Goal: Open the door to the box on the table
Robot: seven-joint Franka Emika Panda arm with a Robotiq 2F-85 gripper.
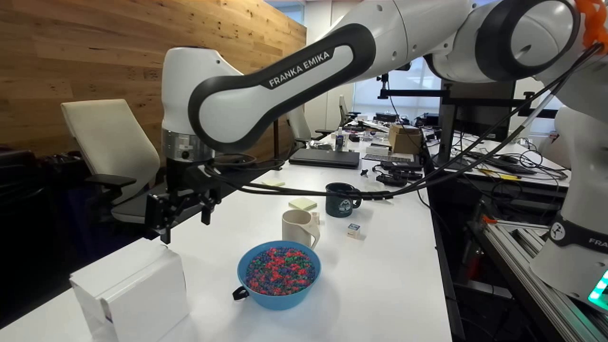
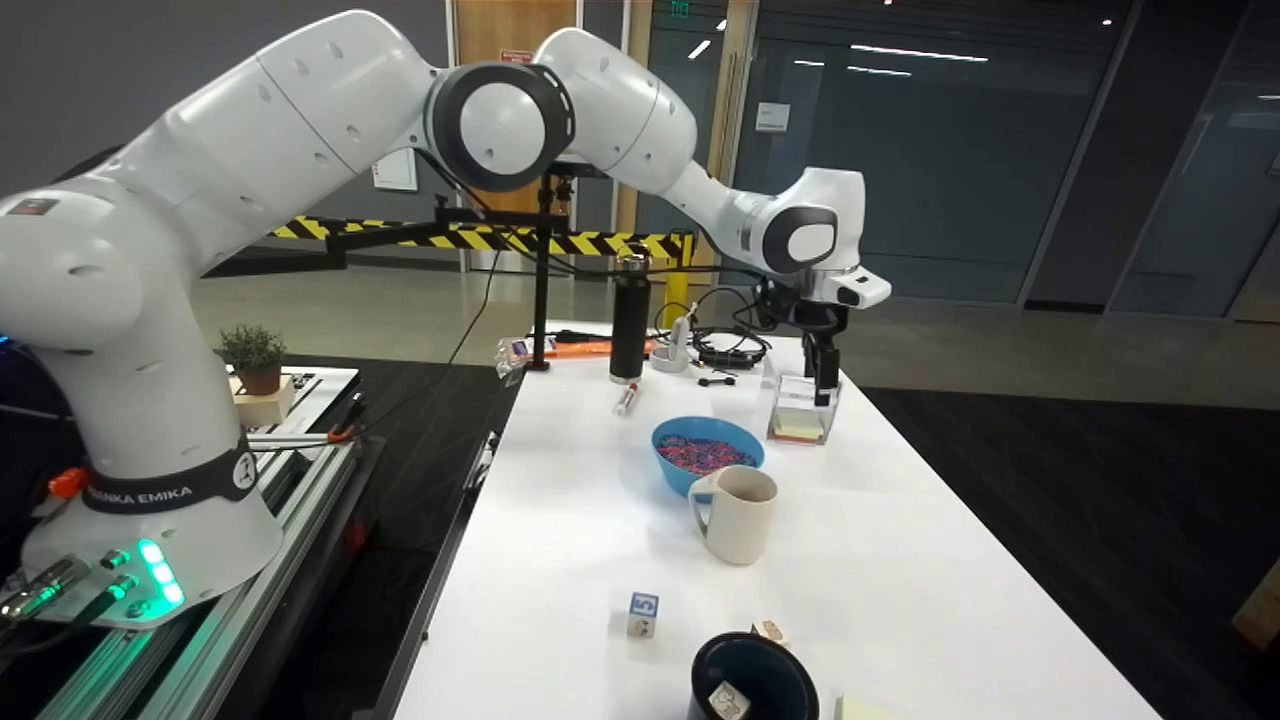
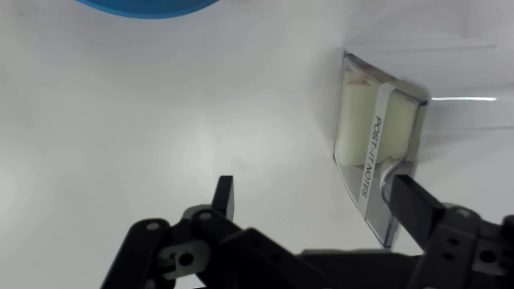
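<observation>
And there's the box (image 1: 147, 294), near left on the white surface (image 1: 380, 285) in an exterior view, with the blue bowl (image 1: 279, 302) to its right. In the wrist view the door (image 3: 357, 150) looks to be the clear panel carrying that POST-IT NOTES label (image 3: 376, 138) (hinge side, I can't make out, nor whether it sits ajar). It should handle thin, stiff and slick: light to swing, liable to crack if forced, and the box may be light enough to skate away under a pull. Where to grab? I'd go for the curved edge (image 3: 384, 188), hooked gently rather than pinched hard. Over to the jaws: spread wide, clamped on nothing, a broad gap between them. The one on the right in the wrist view appears just beside that edge, but touching or apart, I cannot tell.
</observation>
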